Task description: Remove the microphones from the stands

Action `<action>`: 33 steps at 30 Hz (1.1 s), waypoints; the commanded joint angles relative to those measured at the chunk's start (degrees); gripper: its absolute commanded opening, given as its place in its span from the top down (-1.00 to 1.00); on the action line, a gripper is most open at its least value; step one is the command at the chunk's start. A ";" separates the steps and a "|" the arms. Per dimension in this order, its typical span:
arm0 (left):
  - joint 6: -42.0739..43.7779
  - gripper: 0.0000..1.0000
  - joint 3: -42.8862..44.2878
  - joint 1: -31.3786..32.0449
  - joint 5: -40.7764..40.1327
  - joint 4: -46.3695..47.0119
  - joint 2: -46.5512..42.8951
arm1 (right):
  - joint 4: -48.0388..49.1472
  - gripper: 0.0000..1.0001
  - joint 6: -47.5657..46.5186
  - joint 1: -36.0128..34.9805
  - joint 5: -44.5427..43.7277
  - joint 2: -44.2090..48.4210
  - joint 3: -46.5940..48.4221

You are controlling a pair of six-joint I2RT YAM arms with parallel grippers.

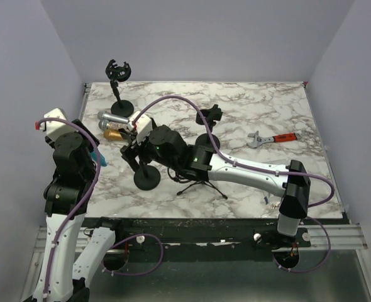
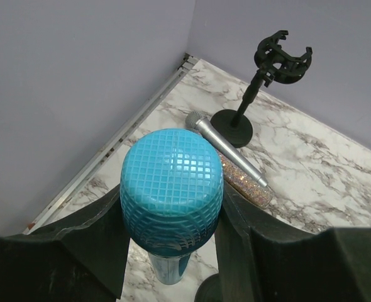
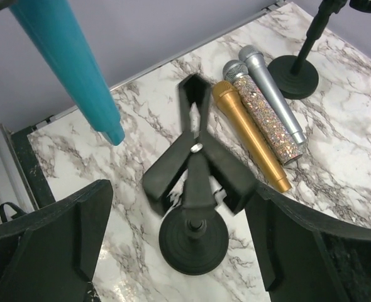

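Three other microphones (image 3: 264,119) flat on the marble table (image 3: 336,170), side by side, near the back stand (image 1: 118,88). Blue microphone (image 3: 66,56) up in the air, off any stand, clamped between the narrowly parted fingers of the left gripper (image 2: 170,207). Right gripper (image 3: 179,189) spread wide, holding nothing, over the empty clip stand (image 3: 193,242).

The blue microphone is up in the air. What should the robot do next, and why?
Probably lower the left pincer and lay the blue microphone on the table beside the three lying microphones: it is clear of the stand, whose clip is empty, and the right pincer stands open.
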State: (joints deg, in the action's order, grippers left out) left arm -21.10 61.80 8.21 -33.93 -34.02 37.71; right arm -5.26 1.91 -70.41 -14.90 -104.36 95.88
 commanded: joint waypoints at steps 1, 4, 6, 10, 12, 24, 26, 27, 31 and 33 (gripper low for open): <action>-1.92 1.00 1.43 -1.92 -0.53 -0.33 3.92 | 0.36 -0.87 1.78 -0.10 4.48 4.58 -0.89; -5.67 1.00 1.68 -5.82 3.92 -0.46 6.37 | 2.61 -0.95 2.76 -0.10 6.23 9.33 -3.93; -9.01 1.00 1.40 -10.06 8.93 0.53 8.08 | 4.63 -0.99 3.30 -0.10 6.94 13.50 -7.09; -18.98 1.00 0.68 -18.40 20.27 1.56 13.72 | 10.44 -1.00 4.44 -0.10 7.38 22.71 -15.14; -26.50 1.00 -1.77 -22.25 26.19 3.79 16.45 | 12.97 -1.00 4.66 -0.12 6.53 27.08 -19.35; -44.82 1.00 -7.48 -28.24 42.77 16.27 40.84 | 16.20 -1.00 5.31 -0.08 2.37 39.56 -30.01; -45.35 1.00 -9.54 -28.44 42.13 17.91 42.97 | 16.34 -1.00 5.44 -0.11 2.47 39.76 -30.27; -46.38 1.00 -10.62 -28.89 43.42 18.91 43.99 | 16.41 -0.99 5.47 -0.11 2.82 39.61 -30.31; -47.91 0.94 -12.12 -29.07 46.56 21.81 48.16 | 16.98 -1.00 5.89 -0.16 3.29 38.91 -30.53; -49.45 0.89 -12.79 -29.16 47.06 21.70 49.56 | 17.06 -0.99 6.04 -0.16 3.49 38.51 -30.57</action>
State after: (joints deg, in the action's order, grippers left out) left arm -66.41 50.06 -20.45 8.73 -15.94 84.53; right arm 9.72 7.14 -70.43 -10.90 -65.52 66.19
